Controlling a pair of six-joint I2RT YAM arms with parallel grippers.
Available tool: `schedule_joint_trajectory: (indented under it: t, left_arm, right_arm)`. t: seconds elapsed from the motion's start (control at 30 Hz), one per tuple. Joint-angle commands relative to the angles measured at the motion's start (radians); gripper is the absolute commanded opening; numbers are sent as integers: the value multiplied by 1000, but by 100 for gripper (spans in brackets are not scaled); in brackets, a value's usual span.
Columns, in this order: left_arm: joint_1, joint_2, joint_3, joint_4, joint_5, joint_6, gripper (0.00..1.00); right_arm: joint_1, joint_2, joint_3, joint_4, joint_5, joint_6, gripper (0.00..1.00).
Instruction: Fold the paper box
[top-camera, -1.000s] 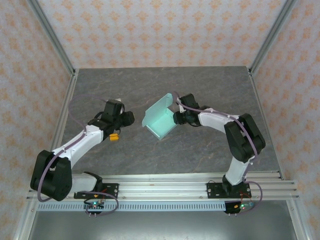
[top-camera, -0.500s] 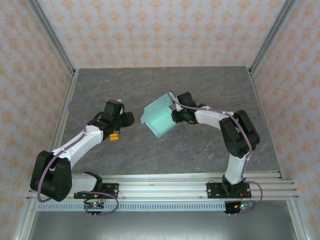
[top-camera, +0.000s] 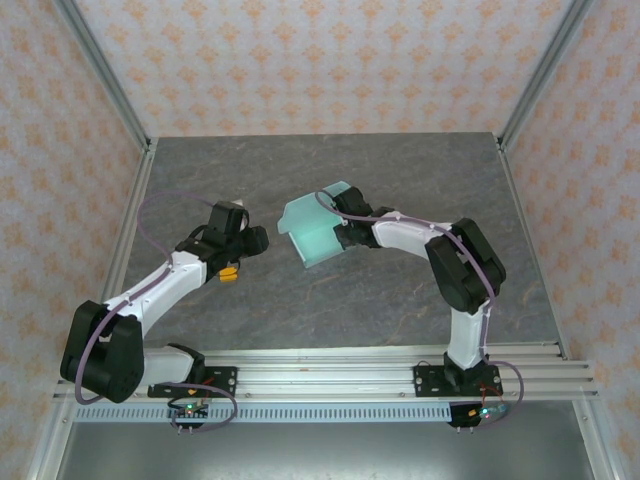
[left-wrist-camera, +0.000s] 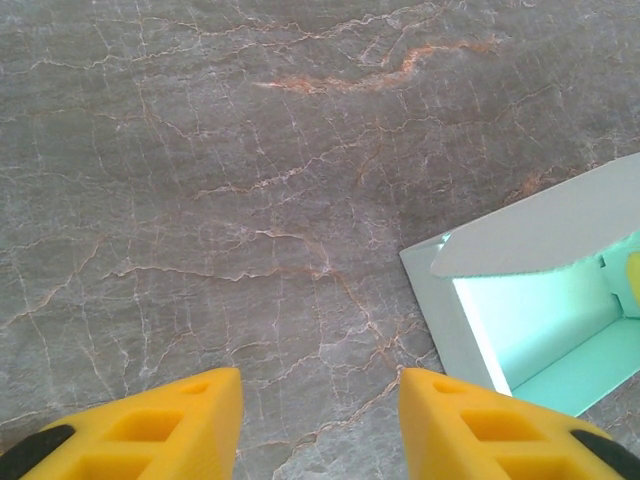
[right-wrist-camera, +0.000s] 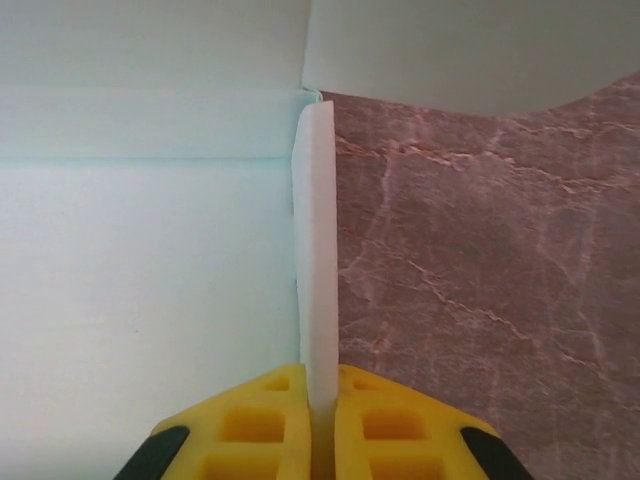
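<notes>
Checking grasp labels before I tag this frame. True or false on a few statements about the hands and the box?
1. The right hand is shut on a thin wall of the box. True.
2. The left hand grips the box. False: it is open over bare table, with the box off to its right and apart from it.
3. The box is a flat sheet. False: its walls stand up and it is partly formed, with the mint inside showing.
4. From above, the box sits between the two hands. True.
</notes>
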Motion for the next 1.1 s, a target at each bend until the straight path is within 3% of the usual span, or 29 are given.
schedule_joint_trajectory:
  t: [0.0, 0.2, 0.4, 0.7, 1.07]
  left_arm:
    - [-4, -5, -13, -24, 9, 24, 45]
    - [-5, -7, -22, -18, 20, 16, 45]
    - [-6, -8, -23, -18, 26, 13, 45]
    - [-6, -1, -18, -18, 36, 18, 45]
    - [-9, 21, -21, -3, 51, 30, 46]
  right_arm:
    - [9, 38, 21, -121, 169, 26, 6]
    - [16, 40, 26, -167, 253, 82, 5]
    - [17, 9, 16, -163, 211, 130, 7]
    - [17, -60, -18, -153, 179, 328, 13]
    - [17, -153, -129, -41, 71, 449, 33]
